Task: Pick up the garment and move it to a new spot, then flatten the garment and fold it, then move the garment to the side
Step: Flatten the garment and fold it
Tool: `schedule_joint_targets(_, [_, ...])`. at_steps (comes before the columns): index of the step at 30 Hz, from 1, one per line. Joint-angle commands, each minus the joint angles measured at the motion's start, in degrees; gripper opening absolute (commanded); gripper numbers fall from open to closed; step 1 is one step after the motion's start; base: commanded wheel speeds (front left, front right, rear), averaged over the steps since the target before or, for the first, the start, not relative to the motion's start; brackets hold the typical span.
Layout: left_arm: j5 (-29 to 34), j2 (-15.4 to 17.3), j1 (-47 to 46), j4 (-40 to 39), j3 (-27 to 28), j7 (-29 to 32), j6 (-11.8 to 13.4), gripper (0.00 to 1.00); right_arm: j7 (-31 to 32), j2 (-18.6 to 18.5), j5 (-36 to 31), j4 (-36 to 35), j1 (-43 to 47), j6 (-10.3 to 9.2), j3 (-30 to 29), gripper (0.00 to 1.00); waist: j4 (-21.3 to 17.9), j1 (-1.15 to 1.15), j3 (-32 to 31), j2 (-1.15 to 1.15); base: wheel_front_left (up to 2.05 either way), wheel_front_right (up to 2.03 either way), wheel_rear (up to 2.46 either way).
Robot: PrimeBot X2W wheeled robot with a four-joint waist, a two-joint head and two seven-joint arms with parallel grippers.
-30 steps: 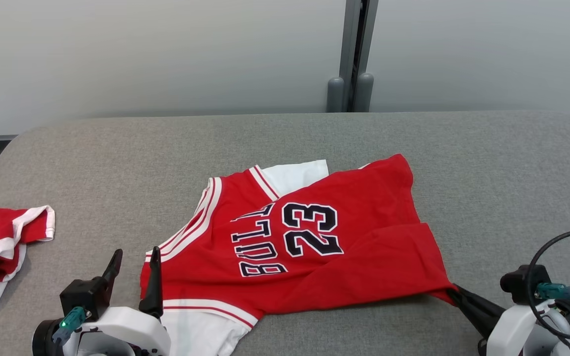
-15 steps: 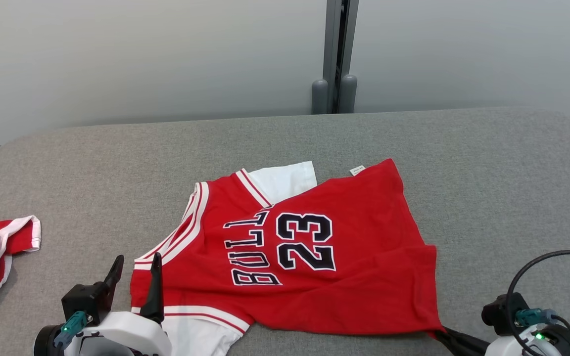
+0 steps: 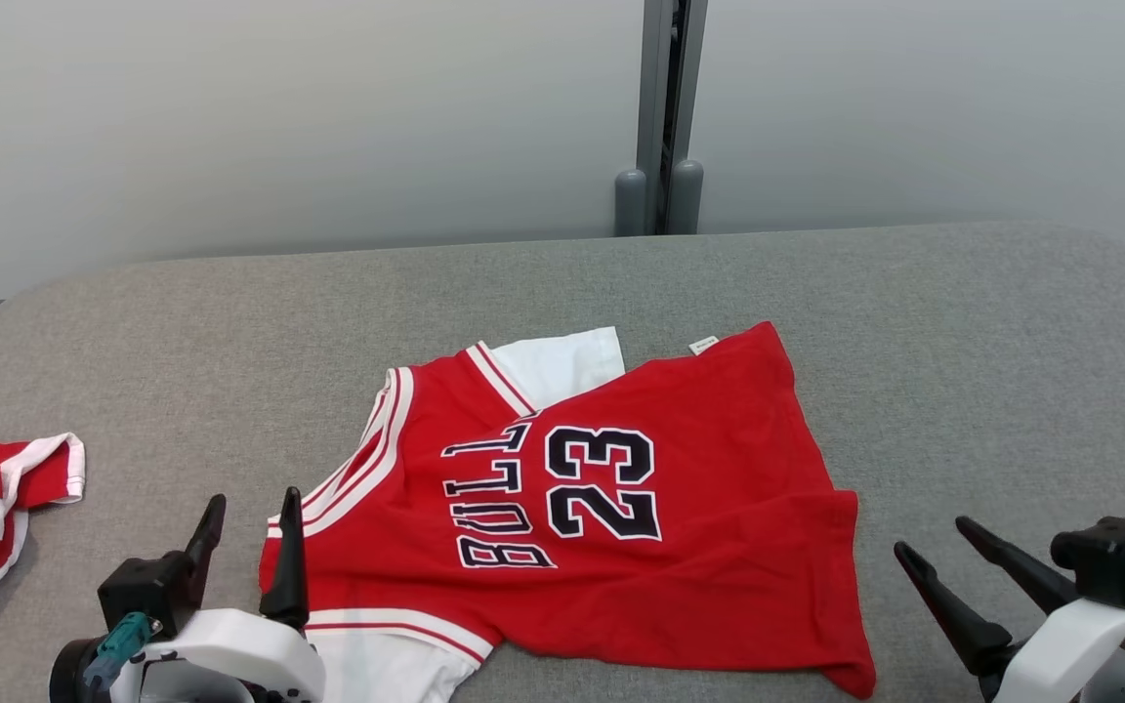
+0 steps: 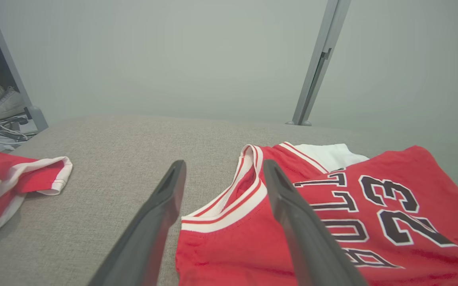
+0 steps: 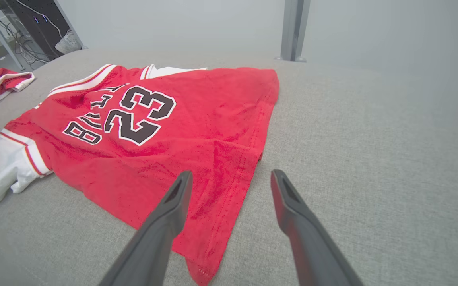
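The jersey [image 3: 582,508] lies rumpled, number up, near the front edge of the table [image 3: 963,322]. The left gripper [image 3: 253,503] sits at its striped shoulder corner and the right gripper [image 3: 932,537] just beside its hem corner. Both are spread wide and empty, seemingly placed to stretch it flat.

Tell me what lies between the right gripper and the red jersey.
Only a bare strip of grey table, seen in the head view; the open right gripper stands clear of the jersey.
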Motion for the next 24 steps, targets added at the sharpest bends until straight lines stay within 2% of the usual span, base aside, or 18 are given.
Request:
schedule_joint_targets(1, [0.5, 0.0, 0.3, -0.7, 0.6, -0.2, 0.3, 1.0, -1.6, 0.8, -1.2, -0.6, 0.9, 0.02, -1.6, 1.0, 0.0, 0.0, -0.1, 0.0, 0.0, 0.0, 0.0])
schedule_joint_targets(6, [2.0, -1.1, 1.7, -4.3, 4.4, -0.2, 0.0, 1.0, -7.4, 5.9, -5.1, -1.5, 2.0, 0.02, -8.4, 1.0, 0.0, 0.0, -0.2, 0.0, 0.0, 0.0, 0.0])
schedule_joint_targets(17, [9.7, -3.4, 3.0, -9.9, 10.6, -0.2, -3.0, 1.0, -19.5, 16.0, -12.4, -2.1, 1.0, 0.02, -21.2, 1.0, -0.5, 0.0, 0.8, 0.0, 0.0, 0.0, 0.0])
schedule_joint_targets(24, [13.1, -6.3, 4.3, -9.8, 14.2, -0.3, -6.3, 1.0, -20.9, 18.4, -13.6, 0.2, 0.0, 0.02, -21.3, 1.0, -0.8, 0.0, 1.4, 0.0, 0.0, 0.0, 0.0])
